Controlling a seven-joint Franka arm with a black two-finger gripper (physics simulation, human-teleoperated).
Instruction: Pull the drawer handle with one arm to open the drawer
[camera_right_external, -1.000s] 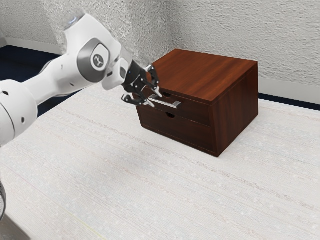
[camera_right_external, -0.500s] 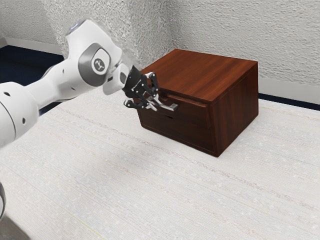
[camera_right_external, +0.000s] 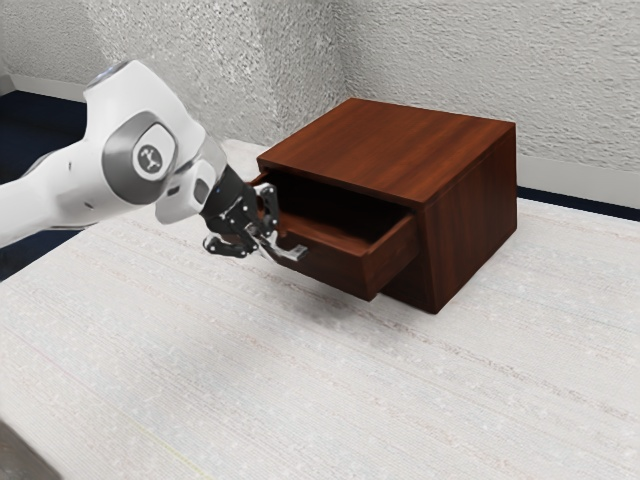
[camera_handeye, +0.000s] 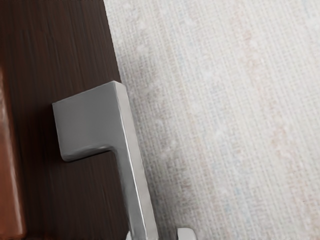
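One arm (camera_right_external: 110, 175) reaches in from the exterior view's left over a pale table (camera_right_external: 300, 400). Its gripper (camera_right_external: 270, 240) sits low, just in front of the drawer (camera_right_external: 350, 250). The two black fingers are drawn close together on the handle (camera_right_external: 292, 254), with its bar loosely between them near the end toward the exterior view's left. In the wrist view the grey handle's bracket meets the dark wood, and the bar runs toward the hand beside the table's weave. The drawer, the upper one, stands pulled well out of the cabinet (camera_right_external: 450, 190), with a dark gap open behind its face. The cabinet rests on the table toward the exterior view's right, near a rough grey wall (camera_right_external: 560, 70).
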